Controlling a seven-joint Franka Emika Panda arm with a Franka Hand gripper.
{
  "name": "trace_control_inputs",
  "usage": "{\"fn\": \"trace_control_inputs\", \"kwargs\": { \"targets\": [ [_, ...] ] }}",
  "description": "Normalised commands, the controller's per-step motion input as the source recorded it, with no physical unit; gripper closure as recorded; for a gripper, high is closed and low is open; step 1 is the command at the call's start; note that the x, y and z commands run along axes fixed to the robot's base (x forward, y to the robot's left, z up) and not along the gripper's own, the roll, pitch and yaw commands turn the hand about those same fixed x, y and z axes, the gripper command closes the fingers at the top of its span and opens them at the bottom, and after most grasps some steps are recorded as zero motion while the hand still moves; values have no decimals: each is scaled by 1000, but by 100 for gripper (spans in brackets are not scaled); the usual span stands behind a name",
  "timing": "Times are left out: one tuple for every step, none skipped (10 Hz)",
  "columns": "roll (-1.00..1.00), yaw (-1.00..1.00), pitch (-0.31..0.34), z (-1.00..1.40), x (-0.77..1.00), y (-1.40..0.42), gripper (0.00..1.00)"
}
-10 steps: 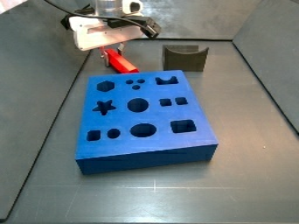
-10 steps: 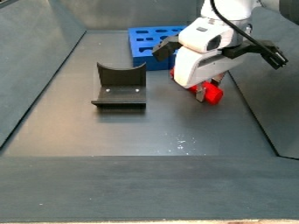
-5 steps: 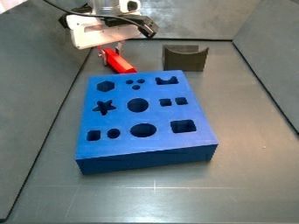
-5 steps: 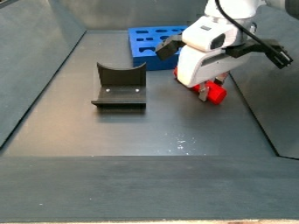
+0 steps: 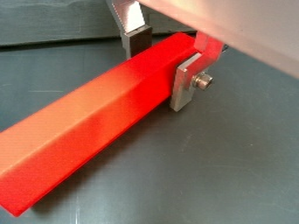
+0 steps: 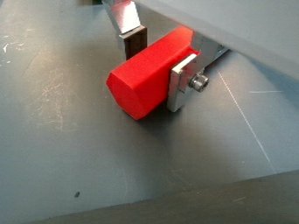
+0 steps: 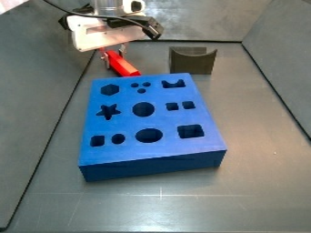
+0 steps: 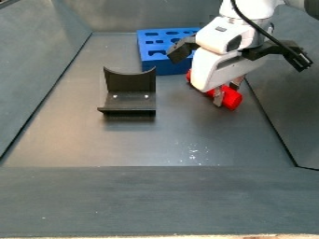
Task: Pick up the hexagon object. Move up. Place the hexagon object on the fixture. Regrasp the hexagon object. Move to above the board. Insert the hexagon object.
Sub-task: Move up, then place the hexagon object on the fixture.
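The hexagon object (image 5: 93,122), a glossy red prism, lies lengthwise between the fingers of my gripper (image 5: 162,59). In one wrist view the jaws are shut on its far end, in the other near its close end: a silver finger plate (image 6: 184,80) presses one flank and the dark pad (image 6: 132,45) meets the opposite one. In both side views the gripper (image 7: 113,55) (image 8: 222,91) hangs low over the floor with the hexagon object (image 7: 122,65) (image 8: 228,98) under it, just beyond one end of the blue board (image 7: 126,125). The dark notched fixture (image 7: 191,60) (image 8: 125,93) stands apart on the floor.
Grey walls enclose the workspace floor (image 7: 261,100). The board (image 8: 156,42) with its shaped cutouts fills the middle in one side view. The white gripper body (image 8: 222,56) hides part of the red piece.
The gripper and the red piece have shifted together slightly sideways. Board and fixture have not moved.
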Motion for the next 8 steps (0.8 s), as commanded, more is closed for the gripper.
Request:
{"fn": "trace_control_inputs", "kwargs": {
  "targets": [
    [0,0,0,833,0,0,100],
    [11,-36,-29,860,69,72,100],
    [12,-43,0,782,35,64,100],
    [15,-43,25,681,18,45,100],
    [24,-38,41,525,0,29,100],
    [33,-34,42,401,-9,24,100],
    [43,-32,41,271,-17,21,100],
    [0,0,0,1000,0,0,100]
  ]
}}
